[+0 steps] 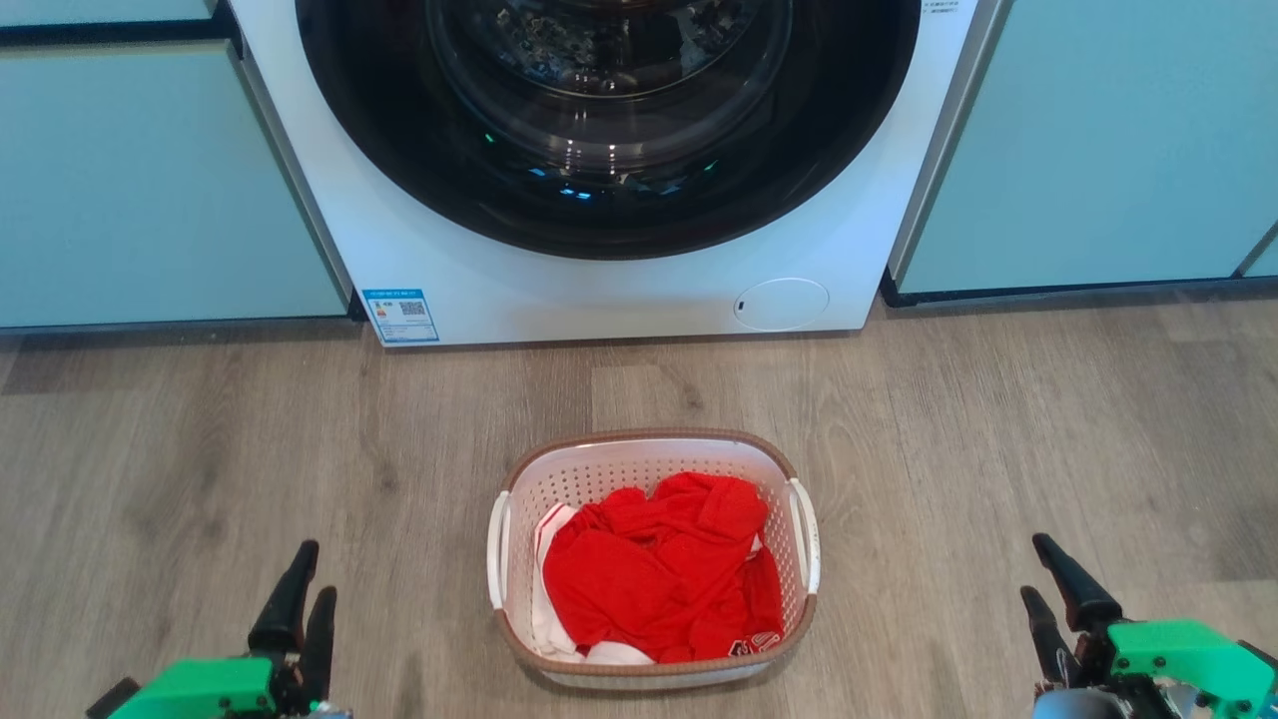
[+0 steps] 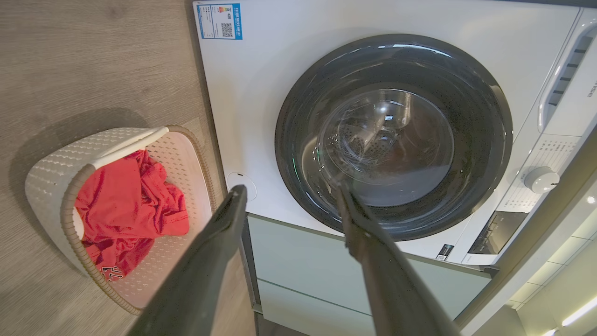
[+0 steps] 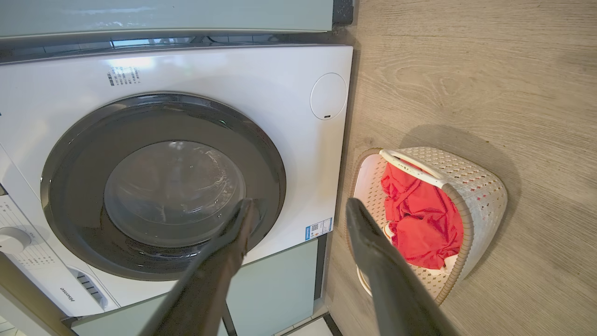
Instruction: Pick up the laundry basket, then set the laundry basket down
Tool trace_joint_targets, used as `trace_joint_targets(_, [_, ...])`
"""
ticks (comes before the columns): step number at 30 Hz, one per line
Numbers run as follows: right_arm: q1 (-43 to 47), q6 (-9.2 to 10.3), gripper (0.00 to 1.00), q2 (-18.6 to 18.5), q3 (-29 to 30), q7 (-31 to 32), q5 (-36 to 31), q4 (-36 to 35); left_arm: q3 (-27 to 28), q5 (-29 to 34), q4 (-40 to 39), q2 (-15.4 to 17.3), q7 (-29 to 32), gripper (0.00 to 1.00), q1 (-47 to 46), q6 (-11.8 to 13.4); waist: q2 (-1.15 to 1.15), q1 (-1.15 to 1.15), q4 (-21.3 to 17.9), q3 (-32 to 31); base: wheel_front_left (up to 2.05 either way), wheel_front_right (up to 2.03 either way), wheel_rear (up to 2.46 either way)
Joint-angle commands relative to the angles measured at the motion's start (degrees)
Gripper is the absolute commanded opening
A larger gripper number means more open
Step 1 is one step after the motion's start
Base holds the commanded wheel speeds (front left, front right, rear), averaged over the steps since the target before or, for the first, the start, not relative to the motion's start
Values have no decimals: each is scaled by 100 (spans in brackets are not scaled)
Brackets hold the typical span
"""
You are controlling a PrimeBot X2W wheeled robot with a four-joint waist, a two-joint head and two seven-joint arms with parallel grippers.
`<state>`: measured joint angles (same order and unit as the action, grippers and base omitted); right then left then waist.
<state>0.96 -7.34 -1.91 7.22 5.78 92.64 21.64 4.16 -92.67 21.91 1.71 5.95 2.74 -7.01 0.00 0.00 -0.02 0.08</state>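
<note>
- The laundry basket [image 1: 619,471] stands upright on the wood floor [image 1: 200,449], in the middle and near me.
- It is white with little holes in its walls and a brown rim.
- It has a white handle [image 1: 496,549] on its left side and a second handle [image 1: 807,534] on its right side.
- Inside it lies a crumpled pile of red clothing [image 1: 659,569], with a bit of white cloth [image 1: 547,614] under it on the left.
- My left gripper [image 1: 316,574] is low on the left, well apart from the basket.
- Its two dark fingers [image 2: 210,261] are spread wide, with nothing between them.
- My right gripper [image 1: 1035,567] is low on the right, also well apart from the basket.
- Its fingers [image 3: 382,270] are spread wide too, and they hold nothing.
- The basket sits between my two grippers.
- On the far side of the basket is a white washing machine [image 1: 599,290] with a big round dark door [image 1: 609,120], which is shut.
- A strip of bare floor lies between the basket and the machine, so they do not touch.
- The machine has a blue sticker [image 1: 401,316] at its bottom left corner and a small round cap [image 1: 781,304] at its bottom right.
- Pale green cupboards [image 1: 150,180] stand on both sides of the machine.
</note>
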Motion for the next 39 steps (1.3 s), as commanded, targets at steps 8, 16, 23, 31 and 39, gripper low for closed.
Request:
trace_joint_targets(8, [-215, -1, 100, -19, 5, -154, -177, -256, -7, 118, -187, 55, -141, 100, -336, -6, 0, 0, -3, -29, 0, 0, 0])
trace_joint_targets(16, [-234, -2, 100, -25, 60, -288, -474, -271, 29, 312, -239, 59, -277, 100, -379, -9, 0, 0, -8, -62, 0, 0, 0])
trace_joint_targets(23, [-295, -3, 100, -29, 167, -405, -908, -387, 100, 582, -303, 63, -396, 100, -419, -11, 0, 0, 8, -82, 0, 0, 0])
trace_joint_targets(31, [-356, -4, 100, -35, 125, -556, -1756, -715, 128, 1022, -393, 68, -549, 100, -495, -15, 0, 0, 42, -104, 0, 0, 0])
trace_joint_targets(39, [-484, -5, 100, -41, -12, -690, -2682, -1013, 157, 1675, -705, 72, -685, 100, -560, 30, 0, 0, 67, -120, 0, 0, 0])
